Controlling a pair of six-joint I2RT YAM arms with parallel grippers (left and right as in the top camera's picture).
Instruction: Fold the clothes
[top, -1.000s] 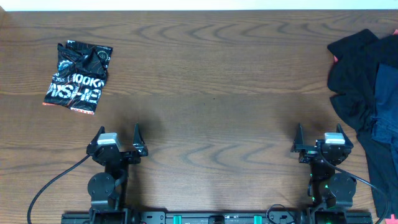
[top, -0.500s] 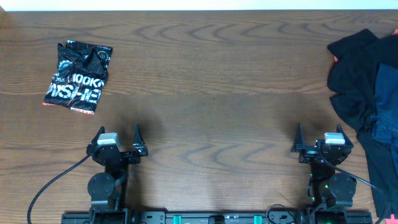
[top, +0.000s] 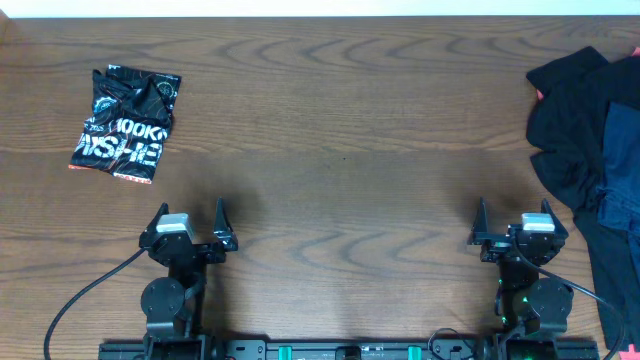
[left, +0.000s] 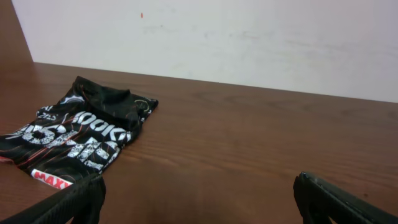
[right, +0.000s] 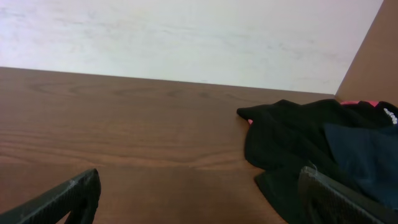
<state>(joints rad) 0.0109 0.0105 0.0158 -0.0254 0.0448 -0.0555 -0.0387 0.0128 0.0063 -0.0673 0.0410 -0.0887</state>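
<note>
Clothes lie at both ends of the brown wooden table (top: 340, 150). At the far left sits a black garment with white lettering (top: 125, 125), folded into a compact, slightly rumpled packet. Along the right edge sprawls a loose heap of dark clothes (top: 585, 130), black fabric around a dark blue piece with a sliver of pink at its far side; it runs out of the overhead view. The left tool (top: 190, 222) hovers over the table's near edge, well apart from the folded garment, and the right tool (top: 513, 222) sits near the heap. Each has its fingers spread wide with only bare table between them. A pale wall (left: 249, 37) rises behind the table.
</note>
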